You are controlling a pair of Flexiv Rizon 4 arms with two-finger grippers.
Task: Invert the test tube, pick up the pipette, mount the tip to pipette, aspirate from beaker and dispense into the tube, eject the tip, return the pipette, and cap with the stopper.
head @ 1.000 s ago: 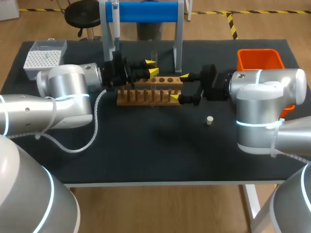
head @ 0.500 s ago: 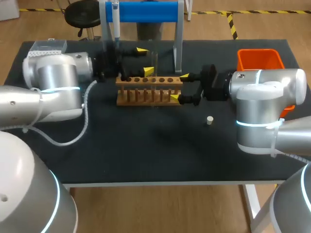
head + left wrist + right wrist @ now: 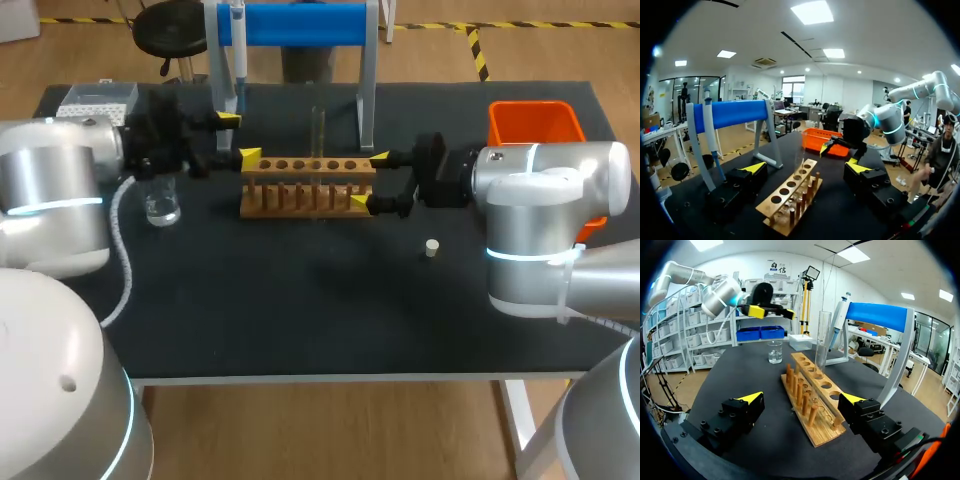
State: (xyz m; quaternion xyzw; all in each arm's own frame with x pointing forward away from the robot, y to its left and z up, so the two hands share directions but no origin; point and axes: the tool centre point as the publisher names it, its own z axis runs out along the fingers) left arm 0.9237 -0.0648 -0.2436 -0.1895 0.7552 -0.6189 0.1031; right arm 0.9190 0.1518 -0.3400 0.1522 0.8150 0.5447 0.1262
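Rack (image 3: 300, 172) as reference. My left gripper (image 3: 240, 137), released, off its left end, would close on empty air, not on the pipette (image 3: 238, 42) hanging behind; my right gripper (image 3: 369, 179), released, straddles its right end.

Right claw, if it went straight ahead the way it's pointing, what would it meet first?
The wooden test tube rack: its near end lies just ahead, between the open fingers of the right claw.

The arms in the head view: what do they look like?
The left arm and right arm are thick silver tubes with rounded joints and glowing cyan rings. A white cable loops off the left one. The left gripper and right gripper are black, yellow-tipped.
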